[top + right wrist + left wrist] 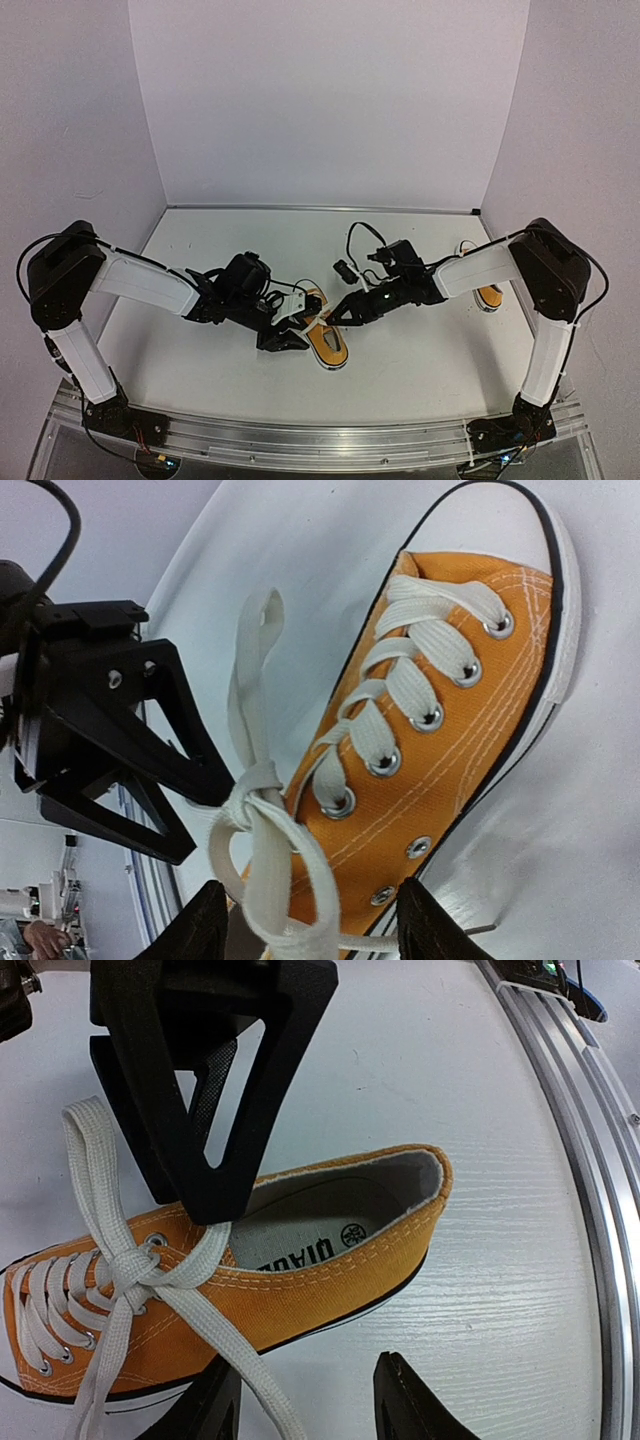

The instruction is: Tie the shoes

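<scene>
An orange-yellow shoe (330,345) with a white sole lies mid-table, toe toward the back wall. It fills the left wrist view (300,1280) and the right wrist view (450,760). Its white laces cross in a knot (135,1265) at the top eyelets, with loose loops (265,880). My left gripper (290,335) is open at the shoe's left side, with one lace strand (250,1370) running between its fingers (415,1410). My right gripper (338,315) is open over the shoe's tongue, its fingers (435,930) astride the lace loops. A second shoe (490,297) lies far right, mostly hidden by the right arm.
White walls close the table at the back and sides. A metal rail (320,440) runs along the near edge, also in the left wrist view (580,1110). The two grippers' fingers are close together over the shoe. Cables hang off the right wrist (355,240).
</scene>
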`<state>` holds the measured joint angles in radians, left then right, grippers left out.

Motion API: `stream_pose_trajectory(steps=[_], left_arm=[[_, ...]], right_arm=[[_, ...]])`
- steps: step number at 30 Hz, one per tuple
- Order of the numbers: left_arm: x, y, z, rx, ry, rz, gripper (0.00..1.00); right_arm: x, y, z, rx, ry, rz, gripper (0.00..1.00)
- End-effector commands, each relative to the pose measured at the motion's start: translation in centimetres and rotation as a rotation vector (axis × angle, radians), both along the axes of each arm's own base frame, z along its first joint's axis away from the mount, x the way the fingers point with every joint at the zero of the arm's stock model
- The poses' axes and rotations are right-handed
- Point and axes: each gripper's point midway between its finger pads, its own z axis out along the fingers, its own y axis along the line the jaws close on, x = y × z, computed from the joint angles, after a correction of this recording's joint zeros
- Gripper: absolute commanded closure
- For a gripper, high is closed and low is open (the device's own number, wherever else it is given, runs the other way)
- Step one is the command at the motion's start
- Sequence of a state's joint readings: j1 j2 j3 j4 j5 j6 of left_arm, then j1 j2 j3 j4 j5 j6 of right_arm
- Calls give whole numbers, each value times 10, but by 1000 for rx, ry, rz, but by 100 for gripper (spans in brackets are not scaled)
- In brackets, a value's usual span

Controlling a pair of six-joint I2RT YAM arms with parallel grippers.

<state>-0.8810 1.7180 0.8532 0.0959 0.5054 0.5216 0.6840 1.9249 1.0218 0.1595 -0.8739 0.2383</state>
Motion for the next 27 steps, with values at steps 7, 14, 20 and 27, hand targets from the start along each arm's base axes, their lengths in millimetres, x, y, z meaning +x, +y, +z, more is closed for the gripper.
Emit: stream_pose_trajectory(steps=[7, 14, 20, 27], left_arm=[[-5, -4, 0, -23, 30, -14, 54], [-18, -6, 5, -33, 36, -46, 55], [-28, 1, 12, -56, 29, -48, 54], [-30, 5, 15, -86, 34, -25, 50]], right_arm=[[-50, 28, 60, 152, -32, 180, 58], [-82, 57, 71, 173, -11, 281, 61], [-82, 51, 88, 174, -57, 254, 60], [-38, 2, 97, 95, -121, -7, 54]])
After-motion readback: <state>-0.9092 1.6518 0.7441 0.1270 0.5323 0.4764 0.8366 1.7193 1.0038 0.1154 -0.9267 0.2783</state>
